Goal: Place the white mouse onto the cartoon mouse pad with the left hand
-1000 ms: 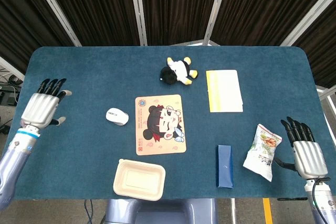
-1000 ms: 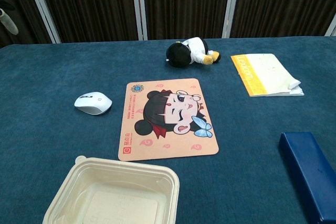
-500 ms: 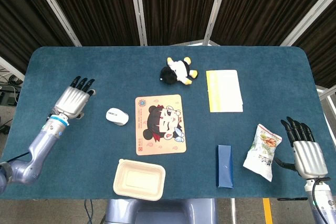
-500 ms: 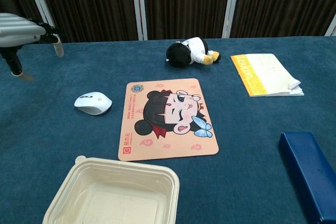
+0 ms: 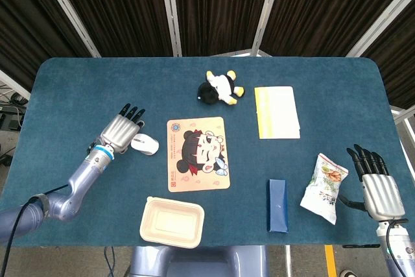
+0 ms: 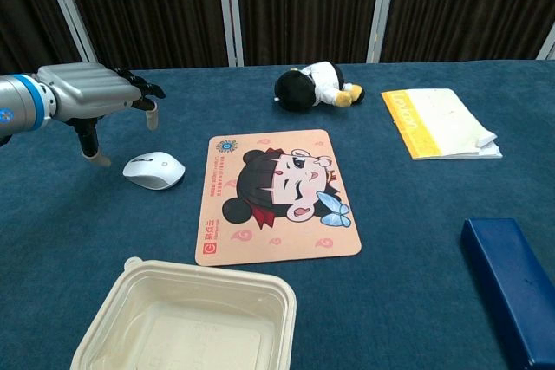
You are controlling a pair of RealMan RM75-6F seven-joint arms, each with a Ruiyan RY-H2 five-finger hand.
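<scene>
White mouse (image 5: 144, 143): on the surface, just left of the cartoon mouse pad (image 5: 198, 154), not yet on it. Left hand (image 5: 120, 132): fingers spread, empty, above and just left of the mouse, apparently not touching. Right hand (image 5: 378, 187): empty, fingers extended, near right edge. Progress, by judgement: approach stage; grasp, carry and placement all remain.

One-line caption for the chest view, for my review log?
Left robot hand hovers open above the white mouse, beside the cartoon mouse pad.
</scene>
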